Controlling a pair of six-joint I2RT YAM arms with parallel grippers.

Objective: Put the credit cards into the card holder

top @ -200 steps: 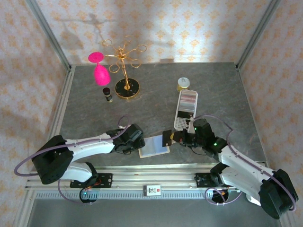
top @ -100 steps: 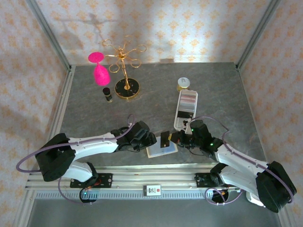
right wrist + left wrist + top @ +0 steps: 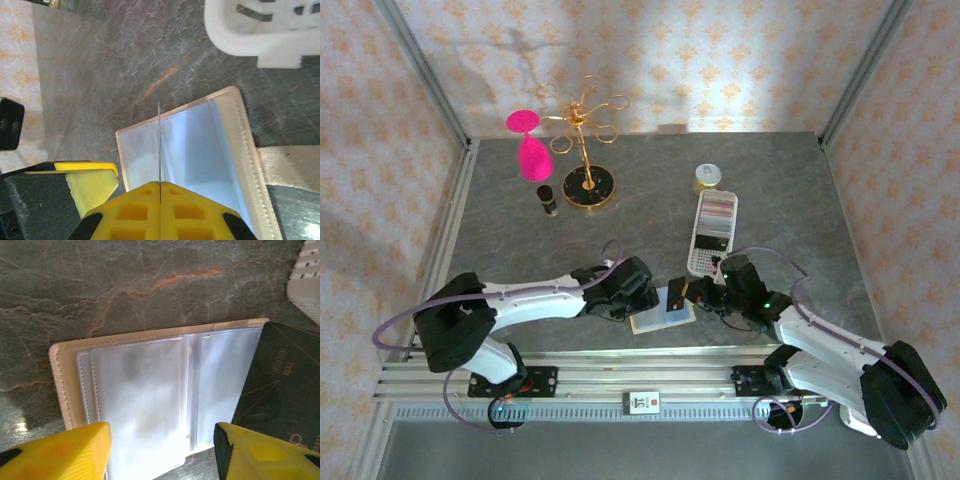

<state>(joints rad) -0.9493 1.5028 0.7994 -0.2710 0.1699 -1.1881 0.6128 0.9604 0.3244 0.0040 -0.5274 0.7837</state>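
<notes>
The beige card holder lies open near the table's front edge, its clear sleeves facing up. My left gripper is at its left side and stands open, one yellow finger on each side of the sleeves' near edge, gripping nothing. My right gripper is shut on a dark credit card. That credit card is seen edge-on, standing upright over the open card holder. In the left wrist view the credit card's dark face covers the card holder's right end.
A long white perforated tray with more cards stands just behind the right gripper. A white-lidded jar sits behind it. A gold stand, a pink glass and a small dark bottle are at the back left.
My left gripper has moved right to the holder's left side, and its jaws have narrowed slightly. The holder has shifted a little to the right. The right gripper has lowered the card over it.
</notes>
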